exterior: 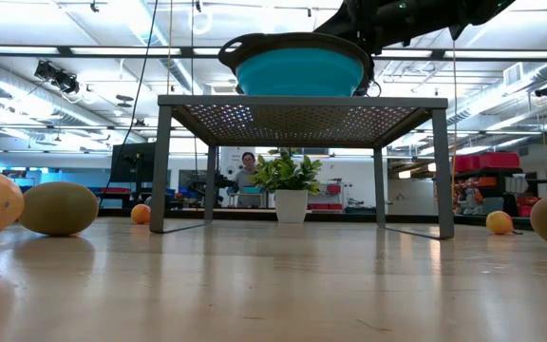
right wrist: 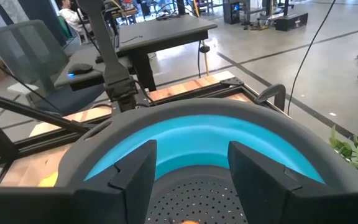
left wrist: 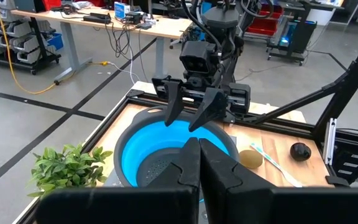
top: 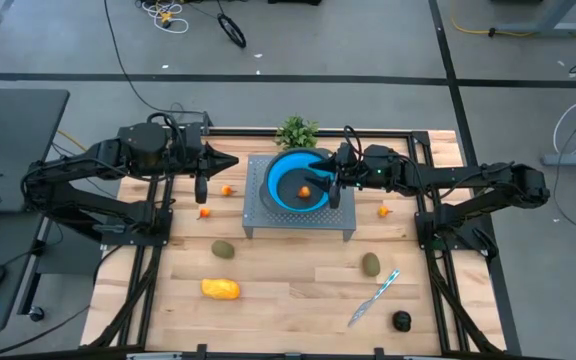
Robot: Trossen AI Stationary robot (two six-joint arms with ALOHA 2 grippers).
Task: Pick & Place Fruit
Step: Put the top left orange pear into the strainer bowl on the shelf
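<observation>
I have the right hand (top: 332,186) over the blue colander (top: 290,192) that sits on the perforated metal stand (top: 258,218) at the back of the counter (top: 288,290); its fingers (right wrist: 132,171) stand apart with nothing between them, hanging just inside the colander's dark rim. One tiny round orange fruit (top: 305,192) lies in the bowl right beside that hand. The left hand (top: 202,187) hangs on the stand's left side, fingers (left wrist: 197,168) pressed together and holding nothing. Two more tiny orange fruits (top: 227,189) lie on the counter near it, one just off the stand's left edge and another (top: 205,211) a little nearer the front; a fourth (top: 384,210) lies off the stand's right edge. In front of the stand, one olive-brown oval (top: 223,249) lies to the left and the other olive-brown oval (top: 370,264) to the right. The yellow-orange oblong (top: 220,289) rests nearer the front on the left, and the near-black round fruit (top: 401,320) sits at the front right corner, just beside the blade end of the knife (top: 373,297) with its light-blue handle. A green sprig (top: 296,131) stands behind the stand. From the low view I see a person (exterior: 246,171) far back in the room.
</observation>
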